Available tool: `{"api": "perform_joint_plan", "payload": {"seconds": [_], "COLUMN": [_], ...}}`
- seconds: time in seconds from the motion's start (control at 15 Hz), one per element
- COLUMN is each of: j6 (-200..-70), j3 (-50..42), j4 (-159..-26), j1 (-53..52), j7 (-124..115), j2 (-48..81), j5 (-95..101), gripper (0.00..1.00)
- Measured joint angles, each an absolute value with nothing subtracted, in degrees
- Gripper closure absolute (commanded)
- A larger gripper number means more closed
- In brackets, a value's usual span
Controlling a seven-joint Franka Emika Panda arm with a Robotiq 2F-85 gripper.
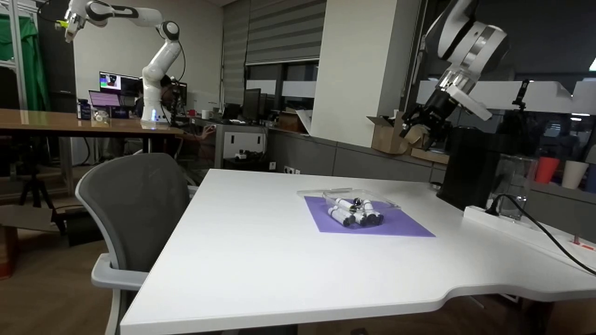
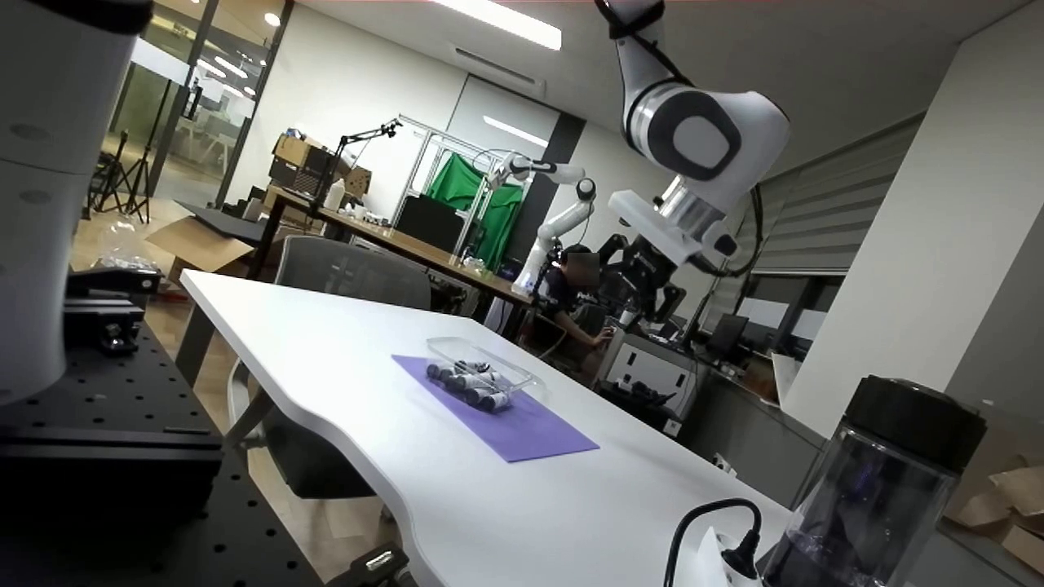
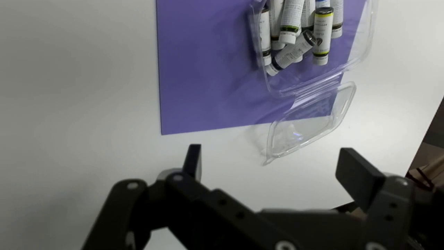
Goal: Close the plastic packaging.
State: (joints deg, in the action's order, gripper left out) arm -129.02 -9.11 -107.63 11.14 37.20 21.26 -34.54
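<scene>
The clear plastic packaging (image 3: pixel 369 45) is a hinged box lying open on the purple mat (image 3: pixel 204 69). Its tray holds several small white-labelled bottles (image 3: pixel 322 33). Its lid (image 3: pixel 308 128) is folded out past the mat's edge, toward my gripper in the wrist view. The packaging also shows in both exterior views (image 1: pixel 389 205) (image 2: pixel 522 373). My gripper (image 3: pixel 274 165) is open and empty, its fingers wide apart. It hangs well above the table, off to one side of the packaging, in both exterior views (image 1: pixel 419 132) (image 2: pixel 636 297). The tray's far end is cut off in the wrist view.
The white table (image 1: pixel 260 260) carries a power strip (image 1: pixel 512 228) with a black cable. A clear jar with a black lid (image 2: pixel 873 481) stands near the strip. A grey chair (image 1: pixel 135 209) stands at the table's side. Cardboard boxes (image 1: pixel 389 135) stand behind the table.
</scene>
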Motion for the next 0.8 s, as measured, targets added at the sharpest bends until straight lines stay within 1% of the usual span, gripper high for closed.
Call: {"api": "perform_joint_plan", "payload": {"seconds": [0.2, 0.33, 0.8], "j6": [-124.28, -121.86, -120.65], "j3": [-5.48, -4.87, -4.76], "j4": [-98.67, -94.33, -91.81], "j1": [14.62, 15.01, 15.06], "j7": [35.43, 33.29, 32.25], "j2": [30.75, 35.17, 36.61], "j5": [-35.44, -34.74, -34.7], "gripper": [0.0, 0.0, 0.0]}}
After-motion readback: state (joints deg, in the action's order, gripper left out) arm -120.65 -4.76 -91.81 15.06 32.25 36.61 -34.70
